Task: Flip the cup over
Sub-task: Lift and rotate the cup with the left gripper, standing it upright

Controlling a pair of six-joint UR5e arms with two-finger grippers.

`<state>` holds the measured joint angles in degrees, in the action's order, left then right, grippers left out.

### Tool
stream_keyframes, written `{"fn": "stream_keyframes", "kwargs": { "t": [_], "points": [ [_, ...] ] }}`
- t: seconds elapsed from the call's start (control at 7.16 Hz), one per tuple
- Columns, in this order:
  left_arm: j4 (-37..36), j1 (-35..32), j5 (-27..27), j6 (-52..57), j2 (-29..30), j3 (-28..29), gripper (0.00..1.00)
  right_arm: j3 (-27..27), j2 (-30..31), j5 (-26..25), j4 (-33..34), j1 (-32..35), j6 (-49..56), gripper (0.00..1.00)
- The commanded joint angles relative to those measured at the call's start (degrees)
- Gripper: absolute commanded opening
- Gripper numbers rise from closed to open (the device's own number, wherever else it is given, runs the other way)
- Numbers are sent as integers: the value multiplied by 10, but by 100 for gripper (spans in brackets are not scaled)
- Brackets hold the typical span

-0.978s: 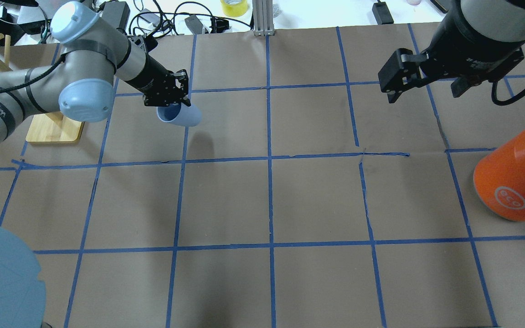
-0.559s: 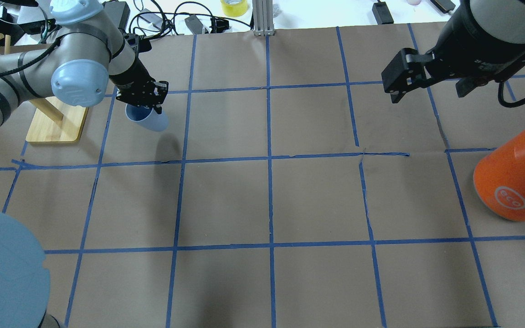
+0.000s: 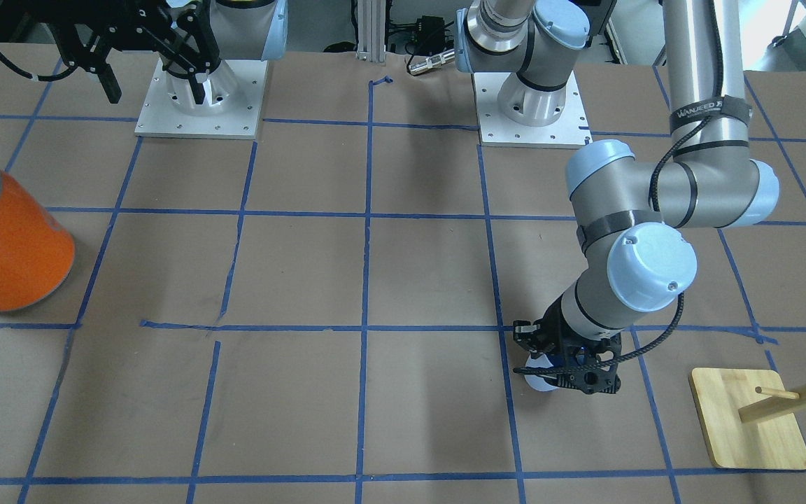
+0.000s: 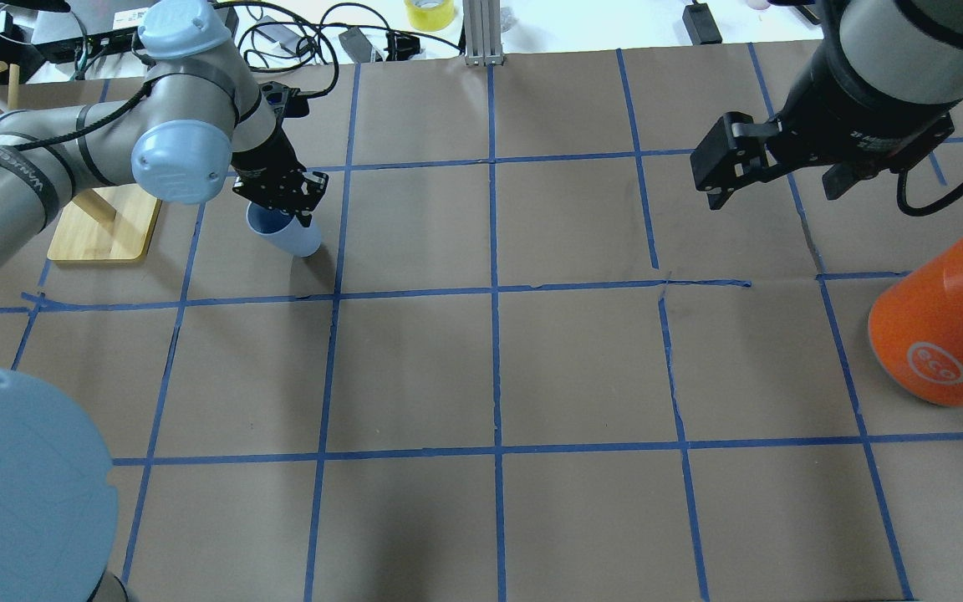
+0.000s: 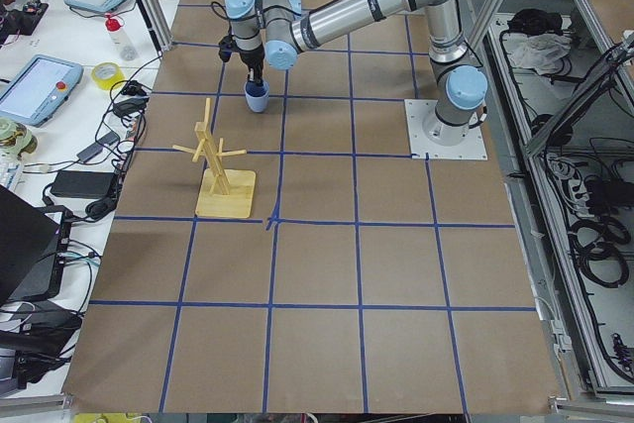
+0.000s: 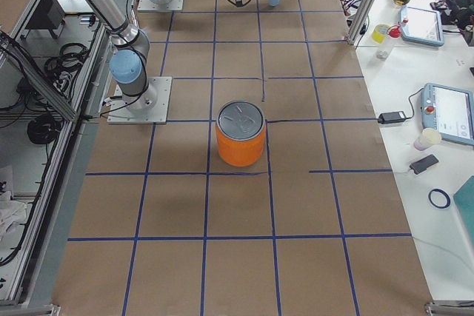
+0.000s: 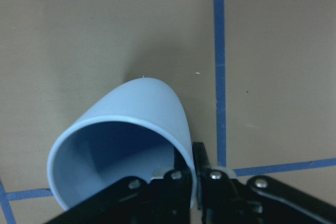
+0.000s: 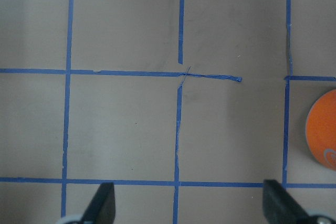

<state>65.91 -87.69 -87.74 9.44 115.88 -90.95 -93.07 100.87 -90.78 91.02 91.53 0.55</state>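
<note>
Cup [image 7: 149, 106] hangs tilted in the left gripper [image 7: 193, 156], which pinches its rim wall with one finger inside the mouth and one outside (the darker blue inside faces up toward the wrist). It is over the worktop's left end, nearer the edge opposite the robot, close to the wooden rack [image 4: 101, 226]. Whether its base touches the paper, I cannot tell. I judge the turn nearly made and the set-down in hand. The next move calls for levelling the cup, lowering it until the base rests flat, then parting the fingers. The right gripper [image 8: 190, 205] hovers spread and empty toward the opposite end, well apart.
</note>
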Motion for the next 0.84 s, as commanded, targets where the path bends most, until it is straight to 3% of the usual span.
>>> {"fn": "stream_keyframes", "kwargs": {
  "t": [0.0, 0.14, 0.42, 0.7],
  "points": [
    [-3, -10, -5, 50, 0, 7, 0, 78, -95, -3, -1, -2, 2, 100],
    [-3, -1, -5, 73, -5, 9, 0, 123, -134, -3, -14, -1, -1, 100],
    [-10, 13, -7, 113, 14, 28, 0, 121, -143, -3, -20, -6, 2, 100],
    [-10, 20, -44, 124, 30, 47, 0, 118, -141, -3, -46, -6, 0, 100]
  ]
}}
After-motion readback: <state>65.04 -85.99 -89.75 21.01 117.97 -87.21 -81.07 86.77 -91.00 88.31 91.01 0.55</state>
